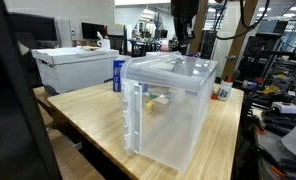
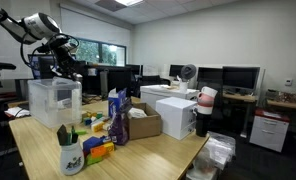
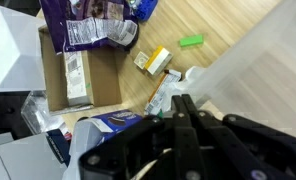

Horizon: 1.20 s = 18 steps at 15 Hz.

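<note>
Plainly, the closest hazard is the bin [image 3: 260, 62] itself. The gripper [image 3: 186, 106] hangs at its edge. We judge that a straight drop with the fingers together would press on the thin clear lid [image 1: 168, 68], which could flex, come askew, or send the whole bin sliding on the table [image 1: 88, 105].

Just beside the bin wall lie loose small things, a carton [image 3: 154, 62] and a green block [image 3: 191, 42]. A sideways sweep at low height would likely scatter them or jam one against the plastic. Farther out, a purple bag [image 3: 88, 25] leans by a cardboard box [image 3: 76, 80]. We think a wide swing of the arm could topple the bag, since it looks light and stands loosely.

As for the gripper, the wrist view shows its fingers drawn together — no gap that we can see. We can make out nothing clamped between them, though that view is dark around the tips. It touches the lid. In both exterior views it is at the top edge of the bin [image 2: 54, 100], which stands upright on the table directly below it with the lid on. An exterior view shows a few small things behind the bin, but they are too blurred to name.
</note>
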### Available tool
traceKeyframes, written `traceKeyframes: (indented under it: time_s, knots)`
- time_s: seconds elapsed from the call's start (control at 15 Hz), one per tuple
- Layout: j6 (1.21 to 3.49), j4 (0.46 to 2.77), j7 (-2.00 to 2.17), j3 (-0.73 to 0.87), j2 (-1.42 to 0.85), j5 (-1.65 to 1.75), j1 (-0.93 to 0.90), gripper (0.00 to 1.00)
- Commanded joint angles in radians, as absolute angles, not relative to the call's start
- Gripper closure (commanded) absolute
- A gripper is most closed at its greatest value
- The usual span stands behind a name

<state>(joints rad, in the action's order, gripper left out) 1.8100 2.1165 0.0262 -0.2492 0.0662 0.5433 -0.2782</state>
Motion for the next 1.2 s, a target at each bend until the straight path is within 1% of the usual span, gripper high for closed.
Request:
traceKeyframes:
  time_s: [0.0, 0.67, 0.8, 1.13]
  knots:
    - [1.846, 2.18, 0.092, -0.259, 0.132, 0.555, -0.269, 0.98]
    - [1.839, 2.194, 0.104, -0.258, 0.164, 0.538, -0.265, 0.97]
    - [1.841, 2.19, 0.043, -0.253, 0.167, 0.522, -0.267, 0.72]
    - [1.827, 2.17, -0.17, -0.239, 0.186, 0.493, -0.271, 0.5]
